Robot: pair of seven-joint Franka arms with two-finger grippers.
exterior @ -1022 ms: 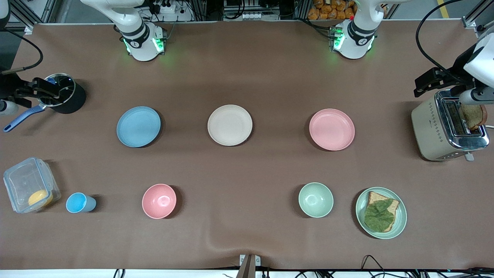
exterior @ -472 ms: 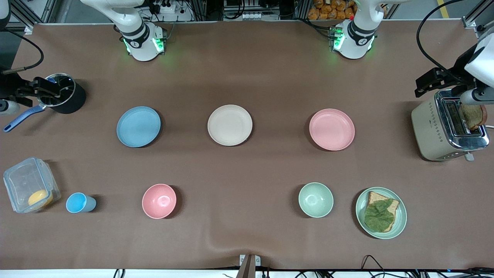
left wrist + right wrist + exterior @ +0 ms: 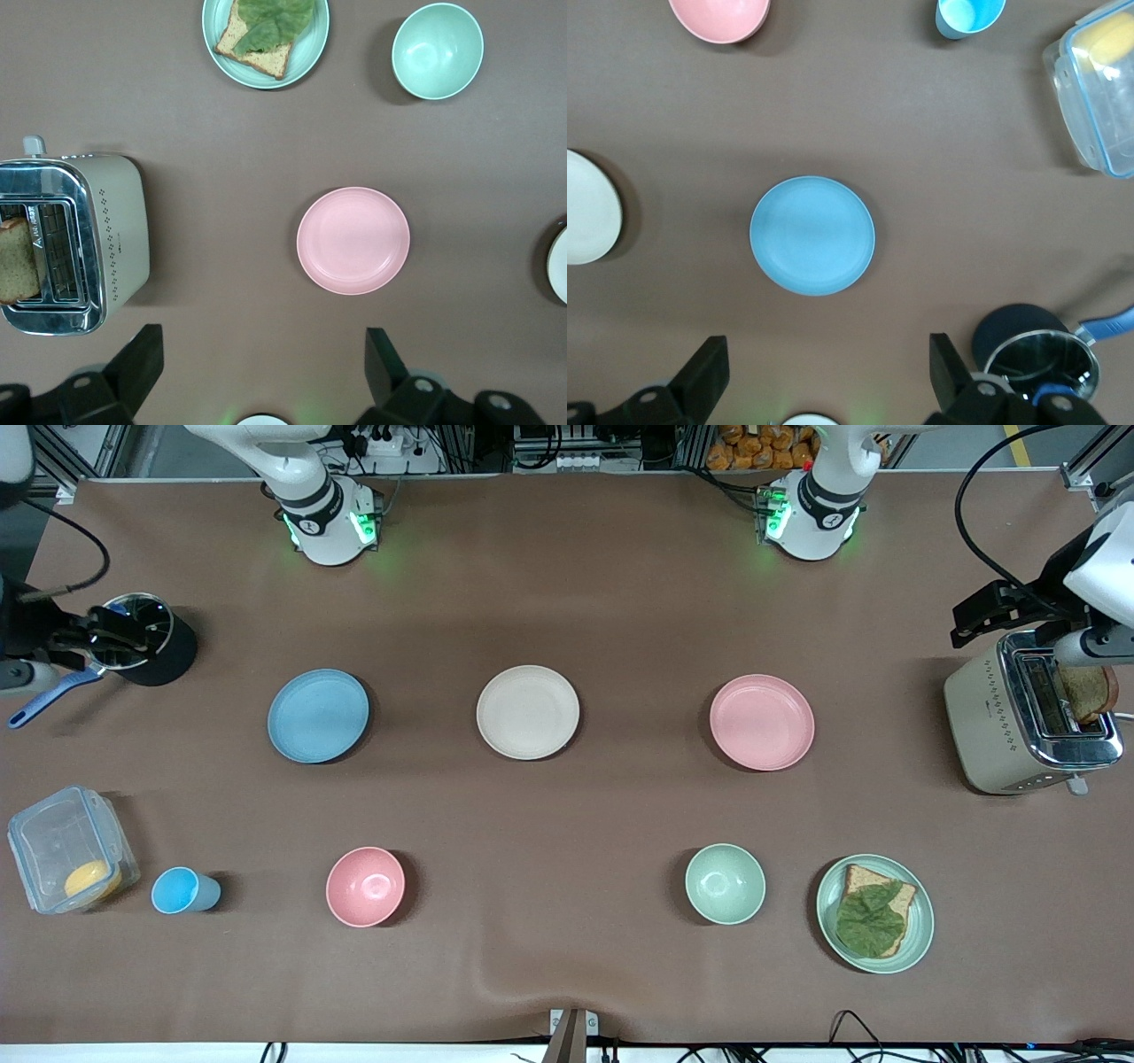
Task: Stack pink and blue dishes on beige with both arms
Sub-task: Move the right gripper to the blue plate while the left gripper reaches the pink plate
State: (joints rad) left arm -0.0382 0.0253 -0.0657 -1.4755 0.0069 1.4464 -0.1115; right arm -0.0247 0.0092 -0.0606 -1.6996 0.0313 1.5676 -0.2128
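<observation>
My left gripper: wide, empty, over table near pink plate | my right gripper: wide, empty, near blue plate | beige plate between them

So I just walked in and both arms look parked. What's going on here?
Nothing is held yet. The blue plate, beige plate and pink plate lie apart in a row, nothing stacked. The left claw hangs open, high over the table near the pink plate and the toaster. The right claw hangs open, high near the blue plate and the pot.
</observation>
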